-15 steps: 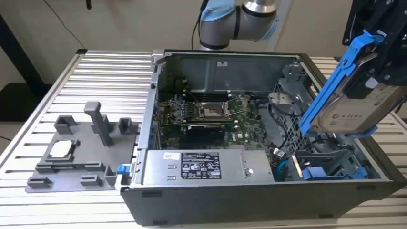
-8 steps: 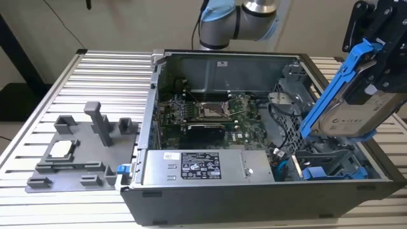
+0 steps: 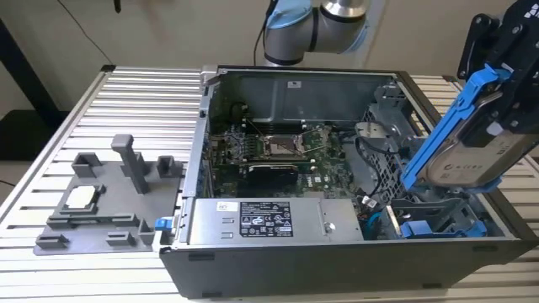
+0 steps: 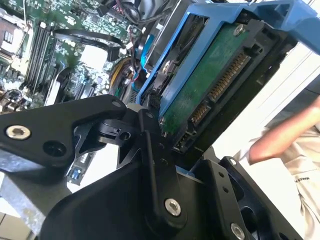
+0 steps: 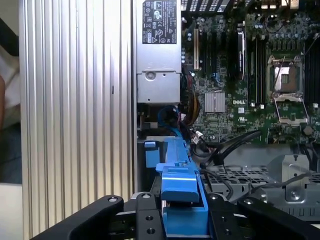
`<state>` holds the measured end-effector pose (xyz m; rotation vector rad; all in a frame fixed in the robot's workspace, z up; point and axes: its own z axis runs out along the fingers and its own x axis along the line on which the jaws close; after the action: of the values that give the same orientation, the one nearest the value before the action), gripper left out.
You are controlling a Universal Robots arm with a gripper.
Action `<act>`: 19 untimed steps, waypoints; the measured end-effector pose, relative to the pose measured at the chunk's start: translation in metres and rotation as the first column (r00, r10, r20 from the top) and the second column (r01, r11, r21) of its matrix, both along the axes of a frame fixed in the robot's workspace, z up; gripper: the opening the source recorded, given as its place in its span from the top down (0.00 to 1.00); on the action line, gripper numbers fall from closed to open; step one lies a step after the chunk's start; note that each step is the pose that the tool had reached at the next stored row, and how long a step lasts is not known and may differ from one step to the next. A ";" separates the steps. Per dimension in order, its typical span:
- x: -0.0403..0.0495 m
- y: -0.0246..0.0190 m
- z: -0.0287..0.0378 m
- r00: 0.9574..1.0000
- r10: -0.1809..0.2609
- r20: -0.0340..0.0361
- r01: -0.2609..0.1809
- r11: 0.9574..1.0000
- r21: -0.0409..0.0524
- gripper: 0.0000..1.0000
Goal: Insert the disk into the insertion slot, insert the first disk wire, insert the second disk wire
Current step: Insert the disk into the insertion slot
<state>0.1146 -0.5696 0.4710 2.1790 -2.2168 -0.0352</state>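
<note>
The disk (image 3: 473,159), a silver-grey drive in a bright blue carrier frame (image 3: 446,120), hangs tilted above the front right corner of the open computer case (image 3: 337,265). My black gripper (image 3: 503,107) is shut on it at its upper end. The second wrist view shows the disk's green circuit board (image 4: 210,80) and connector edge. In the first wrist view the blue carrier (image 5: 180,185) sits between my gripper's fingers (image 5: 145,217). The insertion slot (image 3: 433,214) lies just below the disk's lower end, beside another blue-ended carrier (image 3: 421,228). Blue wires (image 5: 172,125) curl near the bay.
Inside the case are a motherboard (image 3: 269,148) and a labelled power supply (image 3: 261,221). A grey fixture plate (image 3: 101,196) with upright pegs lies on the slatted table at the exterior view's left. A person's arm (image 4: 285,135) is well away from the disk.
</note>
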 end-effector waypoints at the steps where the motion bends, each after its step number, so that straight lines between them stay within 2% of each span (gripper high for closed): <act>1: 0.0009 -0.0003 -0.0014 1.000 0.000 0.000 0.000 1.000 0.000 0.67; 10: 0.0074 -0.0031 -0.0155 1.000 0.000 0.000 0.000 1.000 0.000 0.67; 19: 0.0105 -0.0035 -0.0318 1.000 0.002 0.000 -0.002 1.000 0.000 0.67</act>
<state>0.1251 -0.5730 0.4392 2.1813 -2.2145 -0.0353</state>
